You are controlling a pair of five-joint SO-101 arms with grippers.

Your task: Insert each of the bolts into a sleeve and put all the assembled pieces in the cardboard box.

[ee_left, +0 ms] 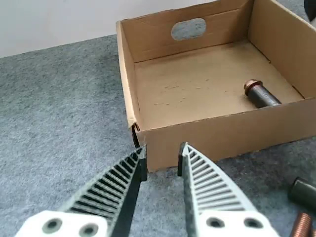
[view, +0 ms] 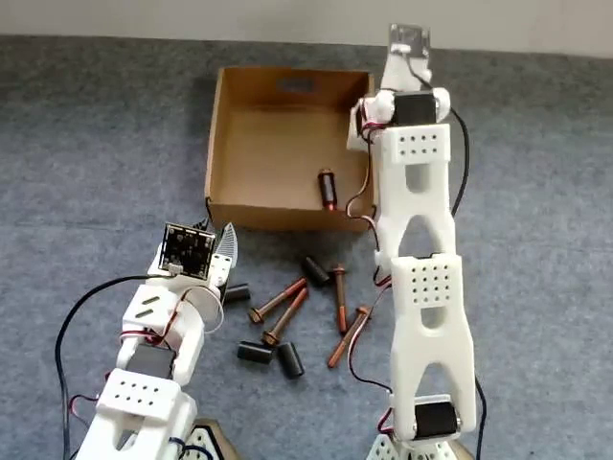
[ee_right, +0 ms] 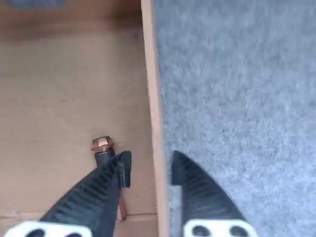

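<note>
The cardboard box (view: 222,144) stands at the table's far middle, and one assembled bolt-in-sleeve piece (view: 328,189) lies near its front right corner. My right gripper (ee_right: 149,167) is open and holds nothing; its fingers straddle the box's right wall (ee_right: 152,108), with the piece (ee_right: 102,149) just inside. My left gripper (ee_left: 162,157) is open and holds nothing, close to the box's front left corner (ee_left: 136,131). Several loose copper bolts (view: 279,299) and black sleeves (view: 255,352) lie on the carpet in front of the box.
Grey carpet (view: 96,144) covers the table. The right arm (view: 414,192) stretches from the near edge along the box's right side. A sleeve (ee_left: 302,192) and a bolt tip (ee_left: 301,227) lie beside the left gripper.
</note>
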